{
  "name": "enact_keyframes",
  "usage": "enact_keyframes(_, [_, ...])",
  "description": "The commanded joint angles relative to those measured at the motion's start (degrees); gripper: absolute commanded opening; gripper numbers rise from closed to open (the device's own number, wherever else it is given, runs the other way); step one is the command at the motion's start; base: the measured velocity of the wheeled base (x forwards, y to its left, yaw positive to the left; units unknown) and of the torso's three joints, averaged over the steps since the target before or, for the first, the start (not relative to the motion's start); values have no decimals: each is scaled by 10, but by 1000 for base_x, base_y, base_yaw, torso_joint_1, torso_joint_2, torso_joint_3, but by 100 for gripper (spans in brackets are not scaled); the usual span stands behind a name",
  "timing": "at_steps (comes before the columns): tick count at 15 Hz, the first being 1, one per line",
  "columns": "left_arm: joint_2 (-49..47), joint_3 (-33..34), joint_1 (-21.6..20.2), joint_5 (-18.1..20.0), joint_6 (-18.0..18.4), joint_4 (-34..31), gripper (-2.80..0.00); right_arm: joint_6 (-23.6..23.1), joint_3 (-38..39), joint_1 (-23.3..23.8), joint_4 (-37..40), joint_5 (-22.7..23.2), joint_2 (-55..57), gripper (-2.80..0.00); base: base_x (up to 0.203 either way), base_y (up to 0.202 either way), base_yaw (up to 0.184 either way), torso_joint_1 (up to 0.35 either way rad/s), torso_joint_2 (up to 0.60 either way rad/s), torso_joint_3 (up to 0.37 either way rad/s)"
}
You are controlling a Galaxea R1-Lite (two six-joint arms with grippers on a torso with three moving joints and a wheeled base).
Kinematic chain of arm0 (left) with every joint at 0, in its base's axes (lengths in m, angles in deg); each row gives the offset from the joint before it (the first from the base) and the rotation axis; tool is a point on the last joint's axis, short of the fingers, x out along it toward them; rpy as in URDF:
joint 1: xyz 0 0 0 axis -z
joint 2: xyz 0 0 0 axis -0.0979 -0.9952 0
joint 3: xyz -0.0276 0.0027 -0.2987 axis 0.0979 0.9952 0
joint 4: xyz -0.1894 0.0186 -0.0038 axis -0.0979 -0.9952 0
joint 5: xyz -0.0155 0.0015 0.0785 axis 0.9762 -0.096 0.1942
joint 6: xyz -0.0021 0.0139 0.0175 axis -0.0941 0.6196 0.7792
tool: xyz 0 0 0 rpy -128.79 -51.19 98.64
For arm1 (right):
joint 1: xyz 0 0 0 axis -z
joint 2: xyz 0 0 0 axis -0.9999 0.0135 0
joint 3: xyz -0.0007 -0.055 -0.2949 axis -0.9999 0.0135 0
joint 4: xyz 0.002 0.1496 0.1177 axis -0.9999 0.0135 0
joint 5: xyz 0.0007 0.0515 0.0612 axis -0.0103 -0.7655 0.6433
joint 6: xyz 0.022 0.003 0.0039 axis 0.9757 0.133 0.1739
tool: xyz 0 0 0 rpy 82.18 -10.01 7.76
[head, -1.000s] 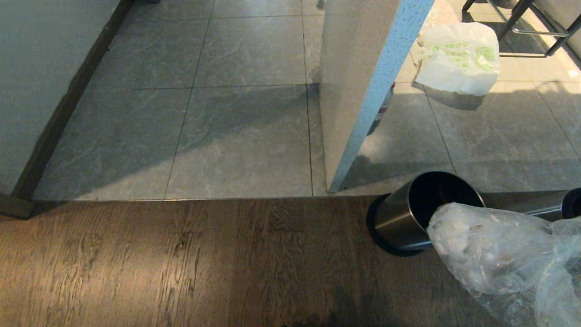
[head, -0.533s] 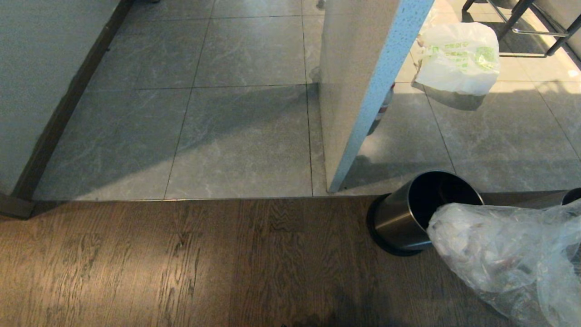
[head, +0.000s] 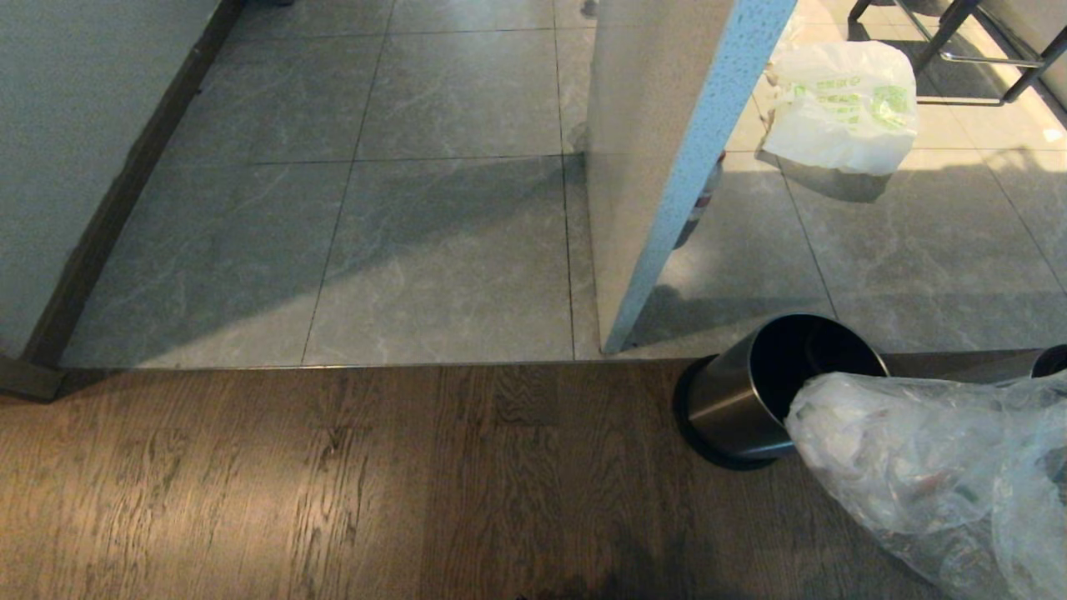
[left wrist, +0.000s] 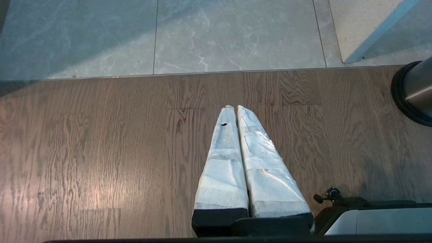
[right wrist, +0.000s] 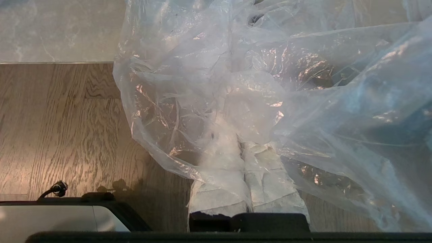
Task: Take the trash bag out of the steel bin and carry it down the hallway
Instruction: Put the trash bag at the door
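The trash bag (head: 925,467), a thin, clear, crinkled film with pale scraps showing through it, is hanging at the near right over the wood-grain floor (head: 333,483). Its rounded end is pointing left toward the steel bin (head: 750,392) and overlapping the bin's rim in the head view, while its long axis is running from there to the near right. The bin, a round brushed-steel can with a black base, is standing at the seam between wood and grey marble-look tile (head: 442,250), its dark mouth open. The right pincer (right wrist: 241,148), its fingers wrapped in white tape, is pinching shut on a fold of the bag. The left pincer (left wrist: 235,108) is hovering closed and empty over the wood, left of the bin. A speckled white wall corner (head: 667,167) is standing just beyond the bin, and an opaque white bag (head: 842,108) with green print is lying farther off on the tile.
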Motion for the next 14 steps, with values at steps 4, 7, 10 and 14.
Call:
enact_keyframes(4, [0, 0, 0, 0, 0, 0, -280, 0, 1, 0, 0, 0, 1, -280, 0, 0, 0, 0, 0, 0])
enact_keyframes(7, [0, 0, 0, 0, 0, 0, -280, 0, 1, 0, 0, 0, 1, -280, 0, 0, 0, 0, 0, 0])
enact_keyframes(10, [0, 0, 0, 0, 0, 0, -280, 0, 1, 0, 0, 0, 2, -280, 0, 0, 0, 0, 0, 0])
enact_keyframes(14, [0, 0, 0, 0, 0, 0, -280, 1, 1, 0, 0, 0, 1, -280, 0, 0, 0, 0, 0, 0])
